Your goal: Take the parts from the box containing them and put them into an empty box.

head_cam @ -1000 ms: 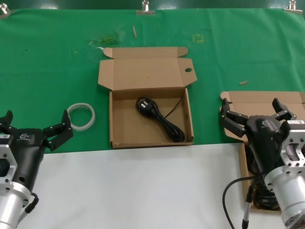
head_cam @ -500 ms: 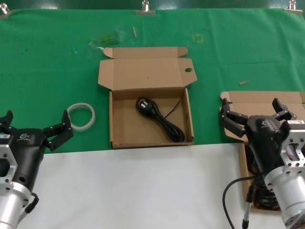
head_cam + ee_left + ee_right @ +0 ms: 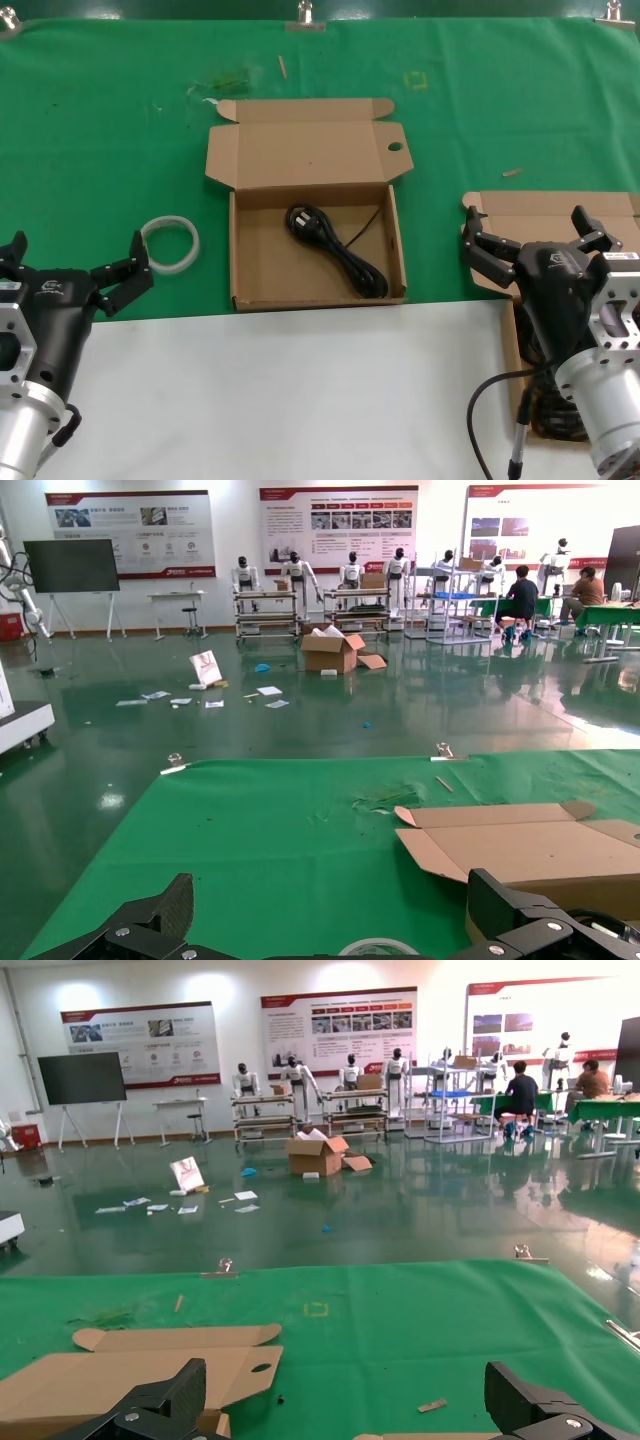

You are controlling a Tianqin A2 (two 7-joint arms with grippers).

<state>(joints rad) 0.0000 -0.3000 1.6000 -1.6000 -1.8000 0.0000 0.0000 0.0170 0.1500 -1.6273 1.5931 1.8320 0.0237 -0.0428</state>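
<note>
The box with a round hole in its lid flap (image 3: 300,155) lies open at the middle of the green mat and holds one black power cord (image 3: 338,248). It also shows in the right wrist view (image 3: 130,1370) and the left wrist view (image 3: 520,845). The second box (image 3: 540,212), with a rounded corner ear, lies at the right; more black cords (image 3: 545,412) show in it under my right arm. My right gripper (image 3: 527,228) is open and empty above this box. My left gripper (image 3: 75,255) is open and empty at the left, near the table's front.
A white translucent tape ring (image 3: 170,243) lies on the mat between my left gripper and the middle box. A white table surface (image 3: 300,390) runs along the front. A small wood chip (image 3: 511,172) lies behind the right box.
</note>
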